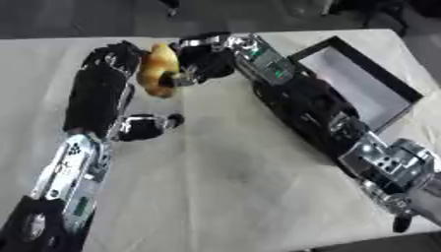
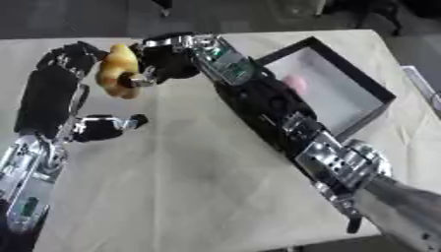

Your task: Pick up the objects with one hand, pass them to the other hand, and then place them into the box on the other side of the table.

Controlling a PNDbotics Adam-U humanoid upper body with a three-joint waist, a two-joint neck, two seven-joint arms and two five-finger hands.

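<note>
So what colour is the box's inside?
Light grey inside the box, with black walls; the left eye view shows it best.

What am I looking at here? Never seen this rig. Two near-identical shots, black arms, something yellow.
It is a humanoid upper body, driven by a person. Both pictures come from a stereo camera in its head, looking down at the table: left eye and right eye, same moment, hence nearly the same picture.

The left arm comes in from the view's left, the right arm from the right. The two hands meet at the far side of the table around a yellow object, rounded and banana-coloured. The right hand has its fingers curled onto it; the left hand is against its other side. It looks like a handover, and the right hand carries the object.

On the right stands an open black box with a pale floor; the right eye view shows something pink inside.
</note>
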